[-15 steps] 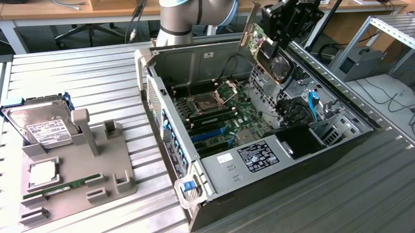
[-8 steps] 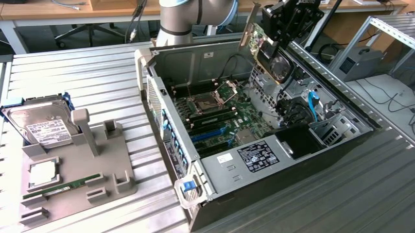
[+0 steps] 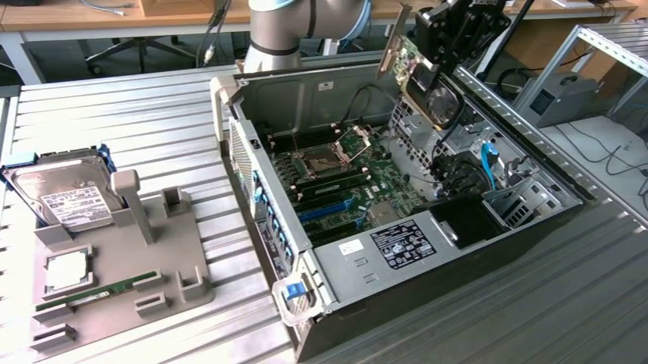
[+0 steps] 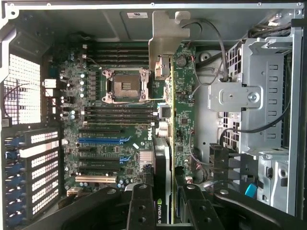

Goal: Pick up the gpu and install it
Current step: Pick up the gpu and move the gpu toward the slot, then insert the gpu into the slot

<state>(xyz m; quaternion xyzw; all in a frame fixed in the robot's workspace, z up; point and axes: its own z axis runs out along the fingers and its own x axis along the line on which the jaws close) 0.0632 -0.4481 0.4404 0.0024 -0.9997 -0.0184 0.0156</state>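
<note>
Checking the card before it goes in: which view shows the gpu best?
The exterior view: the gpu hangs tilted in the gripper over the open case, bracket and board face visible. The wrist view shows it edge-on over the motherboard, one end between the jaws.

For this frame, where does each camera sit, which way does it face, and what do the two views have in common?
Exterior view: raised, off the arm, looking down at the open computer case on the table; the arm and its gripper, shut on the gpu above the case, show.
Wrist view: on the wrist, looking down along the gpu into the case at the motherboard; the gripper's fingers show.
Shared: gripper, gpu, case, motherboard.
</note>
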